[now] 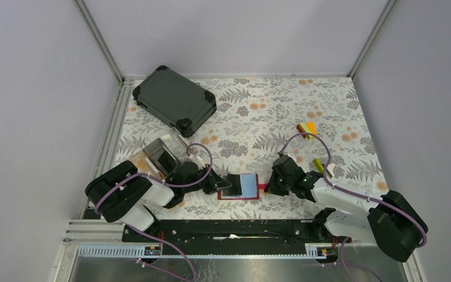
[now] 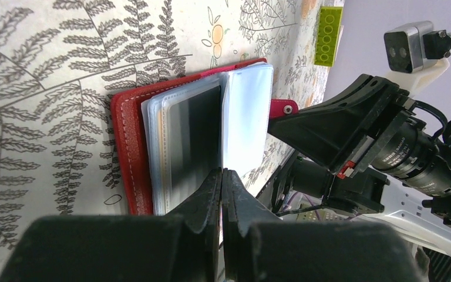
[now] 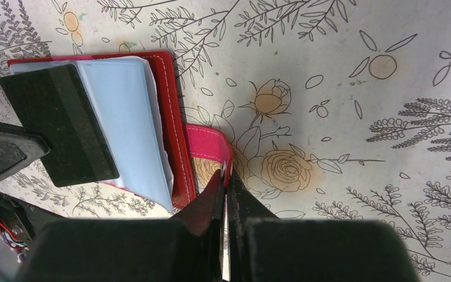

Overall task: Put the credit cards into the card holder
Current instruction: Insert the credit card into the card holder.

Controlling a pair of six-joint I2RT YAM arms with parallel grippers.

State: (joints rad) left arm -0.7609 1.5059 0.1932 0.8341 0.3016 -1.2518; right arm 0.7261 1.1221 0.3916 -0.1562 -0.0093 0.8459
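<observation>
Covering the table: a cream cloth (image 1: 258, 111) printed with grey ferns and orange flowers lay flat from edge to edge.
Room: plain pale grey walls (image 1: 35, 88) closed in the table on three sides, with metal frame posts (image 1: 100, 41) running up the far corners.
Near edge: a black rail (image 1: 229, 229) carried both arm bases.
Far left: a dark hard-shell case (image 1: 175, 100) sat at an angle on the cloth.
Left side: a clear box (image 1: 161, 155) stood near the left arm.
Right side: small orange and yellow blocks (image 1: 307, 128) lay apart from a green block (image 1: 317, 163) beside the right arm.
Card holder (image 1: 248, 185): it lay open on the cloth at near centre, between the two grippers, pale sleeves showing.
Left gripper (image 1: 219, 187): its fingers were clenched on a dark card (image 3: 64, 123) held over the open sleeves.
Right gripper (image 3: 226, 173): its fingers were pinched on the holder's snap tab (image 3: 208, 144), which curled up off the cloth.
Other cards: I could not tell where they were.
</observation>
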